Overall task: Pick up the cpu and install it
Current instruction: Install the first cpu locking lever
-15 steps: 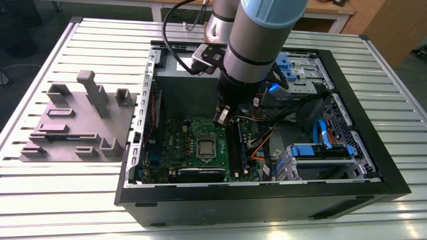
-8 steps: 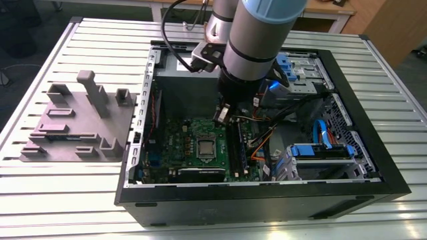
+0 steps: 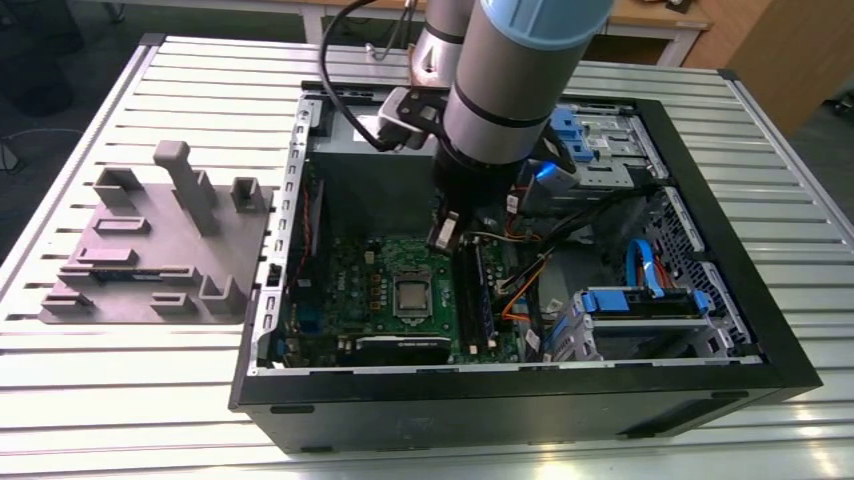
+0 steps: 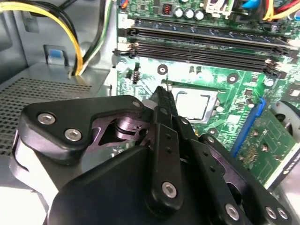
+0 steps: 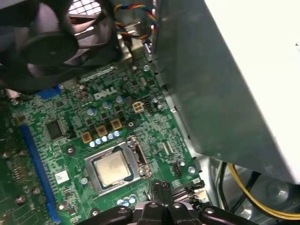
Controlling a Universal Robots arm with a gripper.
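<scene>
Ribbed silver metal tabletop (image 3: 120, 400) spreads across the scene, and on it lies a black computer case (image 3: 534, 405) with its open side facing up. On the exterior view's left, apart from the case, stands a grey moulded holder (image 3: 160, 250) with several upright posts. We see a green motherboard (image 3: 354, 275) lying flat on the case floor. At its middle is the cpu (image 3: 411, 293), a small flat square chip with a shiny silver-grey metal top. It sits level inside the silver metal frame of its socket. A thick grey and light-blue robot arm (image 3: 514, 90) reaches down into the case from the far side. Its black two-fingered gripper (image 3: 443, 240) hangs over the board, just to the far side of the cpu and a little toward the exterior view's right, not touching it. In the second wrist view the fingers (image 4: 164, 112) are pressed together into one thin black blade with nothing between them, pointing toward the chip. Long black memory slots (image 4: 201, 44) run beside the socket. In the first wrist view we also see a plain grey metal box (image 5: 225, 84) close by the board, yellow cables (image 5: 255, 194) beneath it and a black round fan (image 5: 47, 37).
</scene>
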